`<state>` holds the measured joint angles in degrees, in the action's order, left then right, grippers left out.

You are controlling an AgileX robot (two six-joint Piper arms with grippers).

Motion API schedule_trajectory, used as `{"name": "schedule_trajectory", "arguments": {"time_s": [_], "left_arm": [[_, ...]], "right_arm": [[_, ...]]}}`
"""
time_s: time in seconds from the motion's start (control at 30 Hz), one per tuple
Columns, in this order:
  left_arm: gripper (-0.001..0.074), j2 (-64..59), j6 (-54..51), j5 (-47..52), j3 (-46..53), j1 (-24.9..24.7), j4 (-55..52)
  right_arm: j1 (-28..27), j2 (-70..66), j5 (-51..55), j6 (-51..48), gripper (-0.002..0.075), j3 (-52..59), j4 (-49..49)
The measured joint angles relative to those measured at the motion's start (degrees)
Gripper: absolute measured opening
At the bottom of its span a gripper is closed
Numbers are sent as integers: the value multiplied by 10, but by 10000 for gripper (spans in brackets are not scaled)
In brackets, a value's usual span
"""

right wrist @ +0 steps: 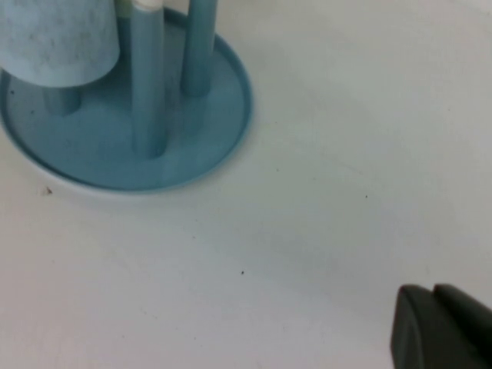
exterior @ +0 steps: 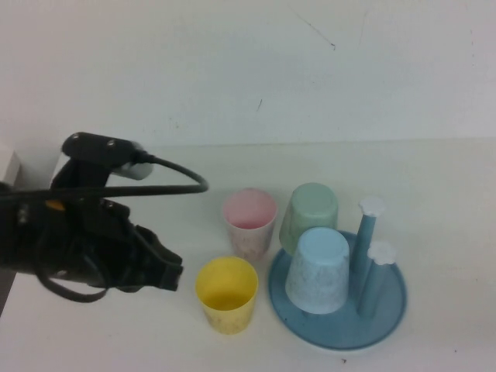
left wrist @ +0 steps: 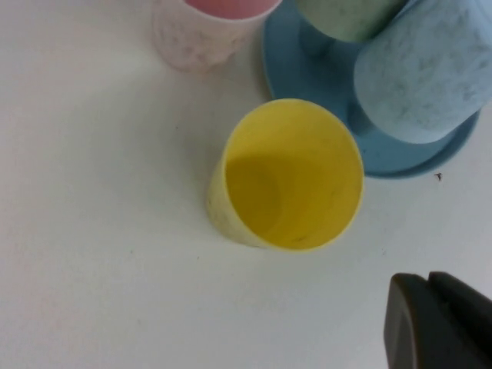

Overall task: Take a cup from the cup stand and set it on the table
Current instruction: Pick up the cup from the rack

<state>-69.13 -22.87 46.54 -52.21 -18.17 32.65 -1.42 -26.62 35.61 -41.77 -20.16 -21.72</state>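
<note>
The light blue speckled cup [exterior: 318,270] sits upside down on a peg of the teal-blue cup stand [exterior: 341,332]. It also shows in the left wrist view [left wrist: 423,77] and the right wrist view [right wrist: 54,38]. My left gripper [exterior: 174,275] hovers left of the yellow cup, apart from the stand; in its wrist view [left wrist: 428,278] the jaws are shut and empty. My right gripper [right wrist: 433,290] is out of the high view; it is shut and empty over bare table [right wrist: 323,154] beside the stand [right wrist: 115,165].
A mint green cup [exterior: 308,217] leans upside down on a rear peg. A yellow cup [exterior: 226,294] and a pink cup [exterior: 250,223] stand upright on the table left of the stand. Two bare pegs with white caps [exterior: 372,206] rise on the stand's right side.
</note>
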Motion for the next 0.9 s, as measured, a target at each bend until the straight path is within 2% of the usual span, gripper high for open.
{"name": "schedule_trajectory", "arguments": {"time_s": [0.13,0.27,0.67,0.77,0.9], "left_arm": [[-2,-40,84,-9,-45,-72,-59],[-2,-83,137,10,-97,-112,-98],[4,-216,175,84,-265,-211,-152],[94,-247,175,107,-305,-227,-165],[358,-285,174,143,-356,-236,-175]], "right_arm": [[0,0,-1,-1,-3,0,-4],[0,0,-2,-5,-3,0,-4],[0,0,-2,-7,-3,1,-4],[0,0,-2,-7,-3,1,-4],[0,0,-2,-7,-3,1,-4]]}}
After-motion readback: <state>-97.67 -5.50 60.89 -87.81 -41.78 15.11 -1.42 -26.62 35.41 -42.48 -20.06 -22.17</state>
